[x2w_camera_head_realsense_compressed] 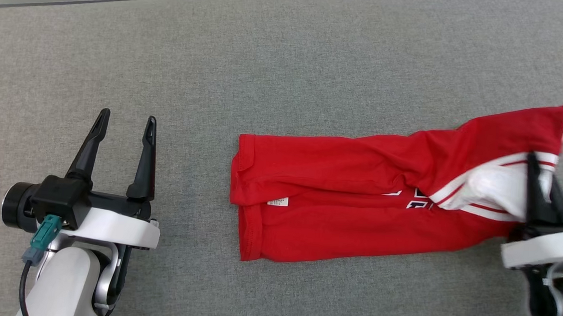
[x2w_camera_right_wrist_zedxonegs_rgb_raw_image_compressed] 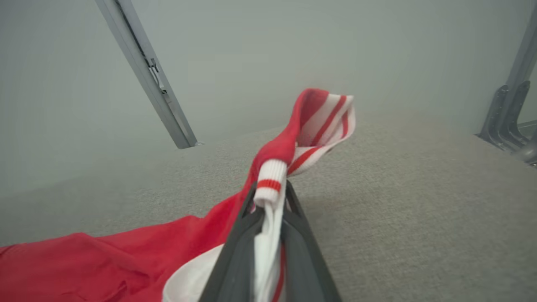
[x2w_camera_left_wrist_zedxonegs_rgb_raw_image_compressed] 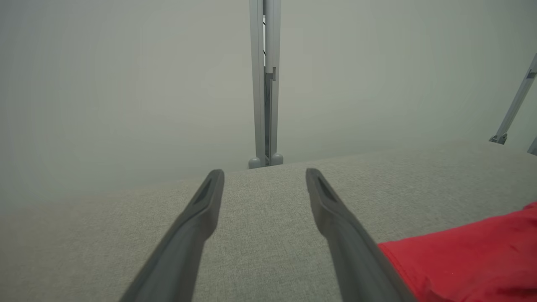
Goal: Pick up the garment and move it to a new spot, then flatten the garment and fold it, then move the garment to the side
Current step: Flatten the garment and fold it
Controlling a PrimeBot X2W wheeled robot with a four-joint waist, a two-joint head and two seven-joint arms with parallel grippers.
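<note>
While one red garment [x2w_camera_head_realsense_compressed: 356,200] lies on the table [x2w_camera_head_realsense_compressed: 287,57] from centre to 3 o'clock, the right gripper [x2w_camera_head_realsense_compressed: 543,174] pinches its white striped edge and the left gripper [x2w_camera_head_realsense_compressed: 128,116], at 8 o'clock, gapes wide, empty.

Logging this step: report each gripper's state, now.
Left gripper: open, holding nothing.
Right gripper: shut on the red garment.

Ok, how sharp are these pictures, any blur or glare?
Head view: evenly lit, mostly sharp but blurred at the right gripper, no glare on the red garment or grey table. Left wrist view: left gripper fairly crisp, wall behind hazy. Right wrist view: softest, right gripper shut on the garment, background foggy.
</note>
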